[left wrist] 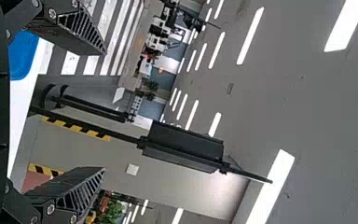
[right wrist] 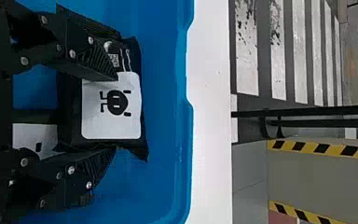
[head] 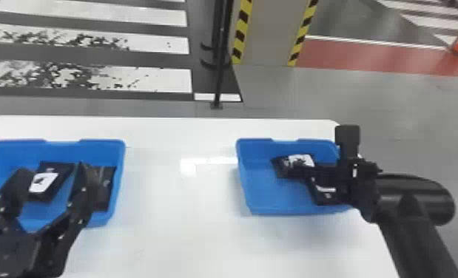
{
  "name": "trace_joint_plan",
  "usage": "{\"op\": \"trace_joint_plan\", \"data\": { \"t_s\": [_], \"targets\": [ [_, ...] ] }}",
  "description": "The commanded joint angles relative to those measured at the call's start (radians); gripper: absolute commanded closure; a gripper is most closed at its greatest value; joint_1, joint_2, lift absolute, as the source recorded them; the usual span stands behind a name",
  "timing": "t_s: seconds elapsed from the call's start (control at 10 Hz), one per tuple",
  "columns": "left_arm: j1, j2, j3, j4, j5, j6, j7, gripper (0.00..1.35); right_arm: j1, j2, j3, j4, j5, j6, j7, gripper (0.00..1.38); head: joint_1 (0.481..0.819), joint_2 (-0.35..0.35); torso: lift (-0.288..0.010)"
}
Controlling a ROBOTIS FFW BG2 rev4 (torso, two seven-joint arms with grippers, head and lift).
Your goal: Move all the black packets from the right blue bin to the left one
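Note:
Over the left blue bin (head: pixel 122 162), my left gripper (head: pixel 55 169) is held with fingers spread; the left wrist view shows this gripper (left wrist: pixel 105 112) with nothing between its fingertips. Inside that bin are a black packet with a white label (head: pixel 43 182) and another black packet (head: pixel 107 185). My right gripper (head: pixel 324 173) reaches into the right blue bin (head: pixel 243 177), above a white-labelled black packet (head: pixel 302 160) and another black packet (head: pixel 326 197). In the right wrist view, the right gripper (right wrist: pixel 115 114) is open, its fingers on either side of a labelled packet (right wrist: pixel 112 109).
Both bins stand on a white table (head: pixel 179 221), with a wide stretch of tabletop between them. Beyond the table's far edge rises a black pole (head: pixel 219 66), beside a pillar with yellow-black striped edges (head: pixel 272 33).

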Motion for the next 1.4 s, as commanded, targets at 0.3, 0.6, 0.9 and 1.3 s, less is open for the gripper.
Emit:
{"op": "trace_joint_plan", "data": {
  "t_s": [0.3,0.6,0.9,1.3],
  "targets": [
    [-0.002,0.0,0.0,0.0,0.008,0.0,-0.002,0.16,0.091,0.006,-0.002,-0.116,-0.126,-0.053,-0.009,1.22,0.695,-0.161,-0.14],
    [-0.007,-0.002,0.006,0.0,0.008,0.003,-0.002,0.16,0.199,0.006,-0.014,-0.295,-0.377,-0.075,-0.006,1.22,0.695,-0.12,-0.14],
    [-0.019,0.0,-0.012,0.0,0.028,0.007,-0.002,0.16,0.197,0.015,0.038,-0.364,-0.699,-0.08,0.109,1.22,0.695,-0.022,-0.14],
    [-0.066,0.015,-0.062,0.0,0.213,0.238,-0.055,0.18,0.047,-0.021,0.381,-0.069,-1.153,-0.181,0.293,1.22,0.695,0.131,-0.14]
  ]
}}
